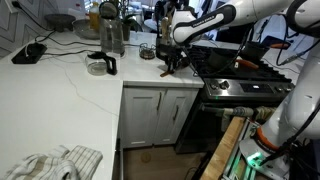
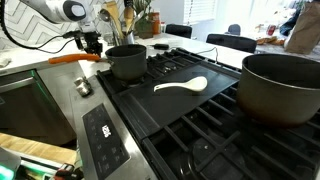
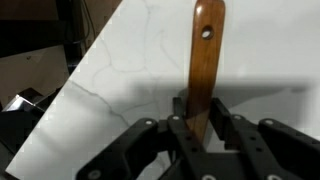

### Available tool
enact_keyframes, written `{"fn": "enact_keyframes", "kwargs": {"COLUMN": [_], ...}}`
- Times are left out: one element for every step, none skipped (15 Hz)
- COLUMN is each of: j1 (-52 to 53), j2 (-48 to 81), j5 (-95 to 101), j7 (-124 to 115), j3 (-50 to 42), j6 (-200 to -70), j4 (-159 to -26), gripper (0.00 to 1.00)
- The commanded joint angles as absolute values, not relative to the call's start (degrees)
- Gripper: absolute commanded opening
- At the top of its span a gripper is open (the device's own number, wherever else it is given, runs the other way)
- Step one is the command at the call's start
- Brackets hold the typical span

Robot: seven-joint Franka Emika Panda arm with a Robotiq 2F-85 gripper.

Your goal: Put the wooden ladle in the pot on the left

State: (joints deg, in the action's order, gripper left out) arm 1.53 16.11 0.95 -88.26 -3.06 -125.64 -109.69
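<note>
My gripper [image 3: 200, 125] points down over the counter's edge beside the stove; it shows in both exterior views [image 1: 172, 62] [image 2: 90, 45]. Its fingers stand open on both sides of an orange-brown handle with a hole at its end [image 3: 205, 60]. This is the handle [image 2: 70, 58] of a wooden utensil, not of the dark pot on the left burner [image 2: 126, 62]. Several light-brown wooden utensils [image 2: 112, 14] stand in a steel canister [image 1: 110, 38] behind the pot. I cannot tell which utensil is the ladle.
A white spoon [image 2: 182, 85] lies on the stove's flat black griddle plate. A large dark pot [image 2: 282, 88] stands on the right burner. A white marble counter [image 1: 70, 85] carries a glass jug [image 1: 100, 66] and a dark pad [image 1: 28, 54]. A cloth [image 1: 55, 163] lies at the front.
</note>
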Motion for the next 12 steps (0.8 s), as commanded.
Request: {"fn": "enact_keyframes", "kwargs": {"j1": [1.8,1.8,1.9,1.8,1.8,1.8,1.9,2.0,2.1,2.3,2.4,2.7], "j2": [16.5,16.6,16.6,16.6,16.7,16.6,16.6,16.6,16.7,16.9,17.1,17.3], "j5": [1.2,1.1,1.1,1.0,0.9,0.7,0.7,0.8,0.9,0.9,0.9,1.1], "j7": [-87.7,-87.5,-87.5,-87.3,-87.2,-87.2,-87.3,-87.4,-87.4,-87.5,-87.6,-87.7], "j3": [-3.6,-3.6,-3.6,-3.5,-3.5,-3.5,-3.5,-3.5,-3.4,-3.3,-3.3,-3.2], "j6": [-127.3,-127.1,-127.0,-126.9,-126.8,-126.7,-126.8,-126.8,-126.8,-126.6,-126.4,-126.3], "j4": [-109.8,-109.8,-109.8,-109.7,-109.7,-109.6,-109.6,-109.5,-109.4,-109.1,-108.8,-108.5], "gripper": [0.66,0.74,0.81,0.88,0.96,0.99,1.00,1.00,1.00,1.00,1.00,1.00]}}
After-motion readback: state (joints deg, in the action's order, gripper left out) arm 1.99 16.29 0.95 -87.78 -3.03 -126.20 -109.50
